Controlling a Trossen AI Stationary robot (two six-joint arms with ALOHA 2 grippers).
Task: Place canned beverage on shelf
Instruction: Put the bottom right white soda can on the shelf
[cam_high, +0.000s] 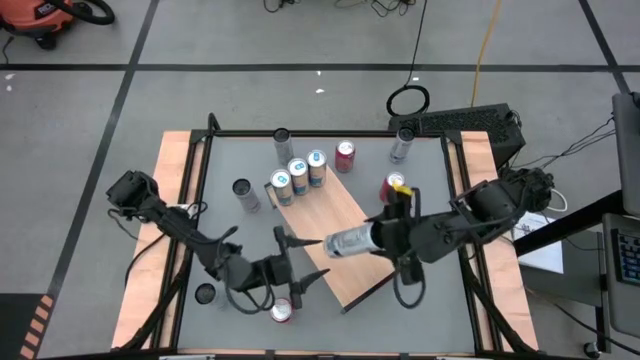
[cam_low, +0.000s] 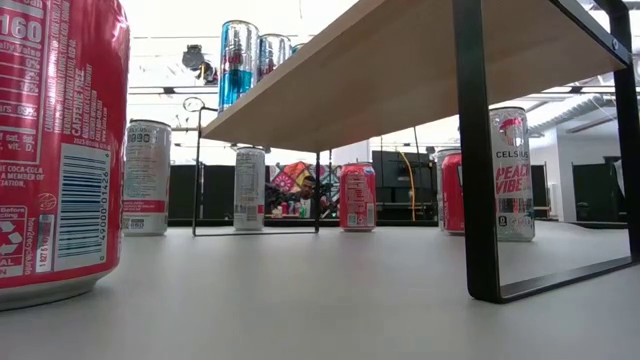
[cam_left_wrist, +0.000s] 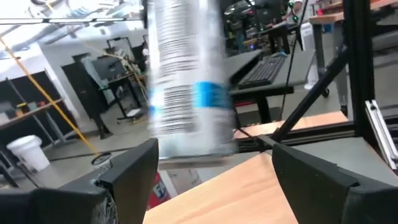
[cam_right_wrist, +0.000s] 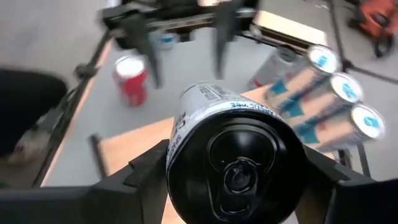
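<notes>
The right arm reaches in from the table's right edge toward the centre, its forearm lying nearly level above the shelf (cam_high: 335, 235). The right gripper (cam_high: 352, 241) is clamped on a silver can (cam_high: 347, 241), which is held tilted in the air over the middle of the board. In the right wrist view the can's black top with its pull tab (cam_right_wrist: 239, 171) faces the camera, with one dark finger pressed against each side of the can body.

The left arm enters from the table's left edge and bends toward the near side of the shelf. The left gripper (cam_high: 297, 262) points at the board's near-left edge, with its fingers spread wide and nothing between them. In the left wrist view the two dark fingers (cam_left_wrist: 134, 165) frame the wooden surface, and the silver can (cam_left_wrist: 186, 74) shows blurred beyond them.

The shelf is a raised wooden board on a thin black frame, set at an angle on the grey table (cam_high: 430, 200). Three blue-and-white cans (cam_high: 298, 176) stand in a row at its far-left end.

Loose cans stand on the table around the shelf: a red can (cam_high: 344, 156) beyond its far corner, a red can (cam_high: 393, 187) at its right side, a red can (cam_high: 282, 311) near the front edge, and several grey cans (cam_high: 243, 194) apart from it.
</notes>
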